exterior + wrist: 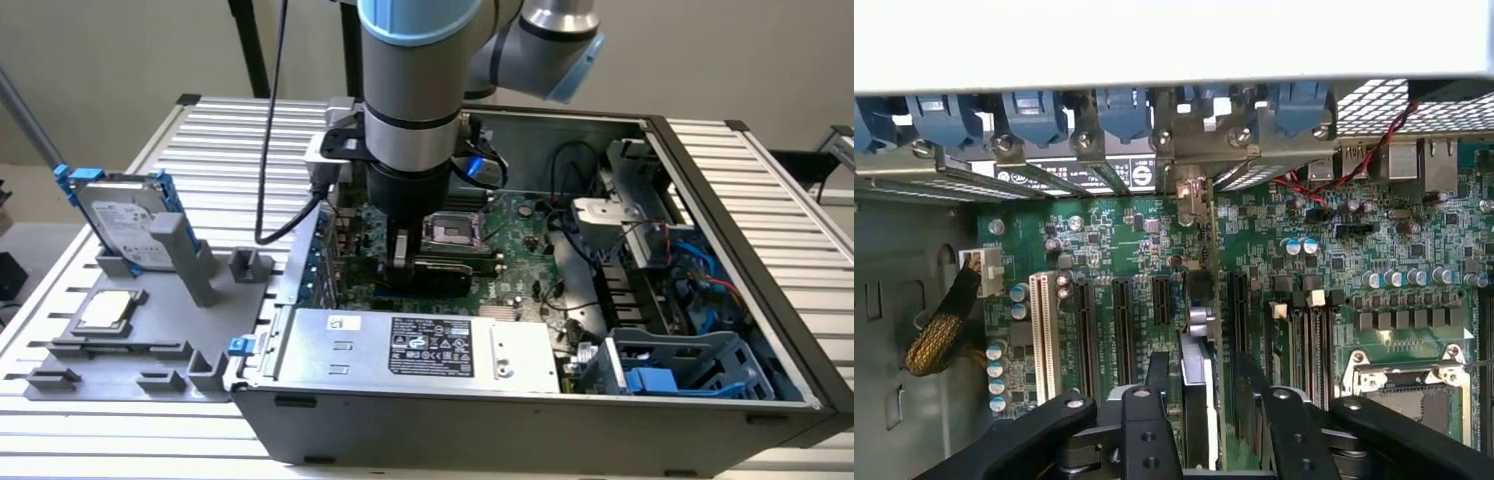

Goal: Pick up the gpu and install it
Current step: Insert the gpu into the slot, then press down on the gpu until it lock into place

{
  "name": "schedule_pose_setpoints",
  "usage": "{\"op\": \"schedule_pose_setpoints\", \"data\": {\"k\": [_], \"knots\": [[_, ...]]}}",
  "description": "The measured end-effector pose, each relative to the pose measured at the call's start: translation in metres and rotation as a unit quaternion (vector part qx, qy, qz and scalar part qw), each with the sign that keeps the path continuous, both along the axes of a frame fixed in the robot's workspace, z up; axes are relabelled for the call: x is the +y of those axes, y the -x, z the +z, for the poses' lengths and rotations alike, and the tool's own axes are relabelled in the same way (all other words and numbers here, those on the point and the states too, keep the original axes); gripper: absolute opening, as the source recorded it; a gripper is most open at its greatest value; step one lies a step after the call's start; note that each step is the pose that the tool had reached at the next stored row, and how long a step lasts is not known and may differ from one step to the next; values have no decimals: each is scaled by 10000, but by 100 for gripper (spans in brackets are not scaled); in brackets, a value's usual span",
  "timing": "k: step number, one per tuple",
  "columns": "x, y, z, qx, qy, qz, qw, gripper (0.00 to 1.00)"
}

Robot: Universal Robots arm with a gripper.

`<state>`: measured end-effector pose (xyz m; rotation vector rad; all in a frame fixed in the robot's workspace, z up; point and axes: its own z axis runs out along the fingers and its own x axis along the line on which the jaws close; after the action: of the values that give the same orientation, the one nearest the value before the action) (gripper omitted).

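looking down through the wrist camera, i see the gpu (1197, 400) standing on edge between the claw (1204, 395) fingers, its thin profile running up toward the rear slot brackets (1104, 150) of the case, with its lower edge down among the long black expansion slots (1124, 330) of the green motherboard (1414, 250). the two black fingers (1154, 390) flank the card on either side with a little gap showing next to it, so the claw looks released or only loosely around the card; i cannot tell whether either pad is touching it. in the exterior view the gpu (447, 272) shows as a dark flat block lying across the board just under the arm (414, 100), beside the processor socket (454, 232). the claw (400, 268) is down inside the open computer case (747, 300), right over the card. a silver power supply (427, 350) with a black label sits along the near side of the case, and blue drive cages (681, 370) lie toward the exterior view's right. on the exterior view's left, outside the case, a grey holder tray (134, 350) on the slatted worktop (240, 130) carries a silver hard drive with blue frame (127, 220) standing upright and a small square processor chip (107, 312) lying flat.
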<state>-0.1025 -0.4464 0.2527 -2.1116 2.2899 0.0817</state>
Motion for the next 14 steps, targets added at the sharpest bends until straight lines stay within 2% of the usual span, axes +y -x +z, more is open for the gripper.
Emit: {"op": "schedule_pose_setpoints", "data": {"k": [10,11,12,14], "knots": [[0,-5,445,6,0,0,10000,38],[0,-6,482,7,-1,0,10000,31],[0,-6,507,7,-1,0,10000,31],[0,-7,514,7,-1,0,10000,19]]}}
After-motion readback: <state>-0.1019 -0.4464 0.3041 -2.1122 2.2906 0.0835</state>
